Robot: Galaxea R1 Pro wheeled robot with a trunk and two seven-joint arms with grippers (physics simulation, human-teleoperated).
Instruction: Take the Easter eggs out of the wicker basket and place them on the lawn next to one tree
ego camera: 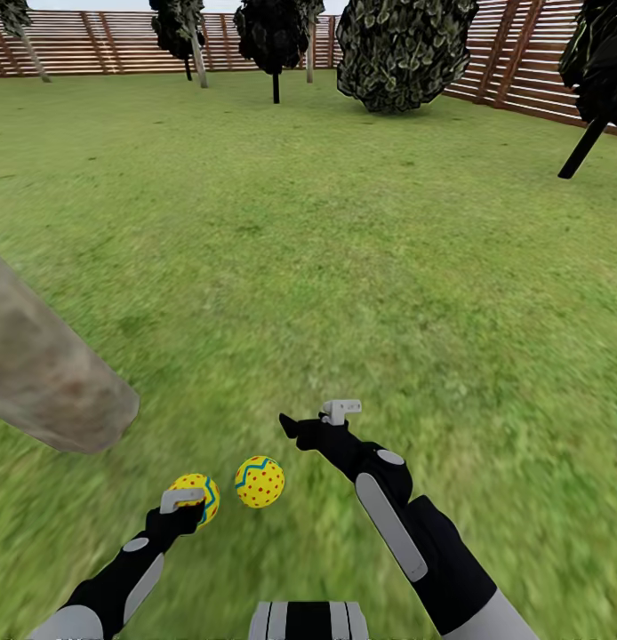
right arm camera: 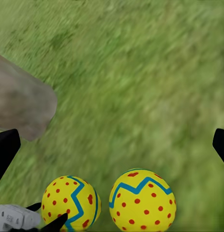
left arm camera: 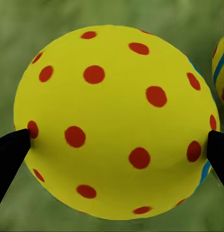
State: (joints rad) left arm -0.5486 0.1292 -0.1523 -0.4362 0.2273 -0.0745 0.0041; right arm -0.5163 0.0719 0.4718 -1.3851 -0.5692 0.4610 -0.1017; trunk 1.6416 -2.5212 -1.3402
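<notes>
**Two eggs on the grass by the trunk**

Your left tool point(ego camera: 186, 508) is closed on a yellow egg point(left arm camera: 114, 121) with red dots, its fingertips point(left arm camera: 12, 150) touching both sides. A second egg point(ego camera: 260, 481), blue-zigzagged, sits just to its right on the lawn point(ego camera: 362, 267). Your right tool point(ego camera: 313, 418) hangs spread wide and empty. The grey-tan tree trunk point(ego camera: 51, 373) stands near left. A slatted fence point(ego camera: 104, 44) and a dark bush point(ego camera: 402, 53) lie far off.

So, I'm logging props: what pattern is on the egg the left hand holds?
Yellow egg with red dots, blue stripe at its edge; left wrist view shows it best.
</notes>
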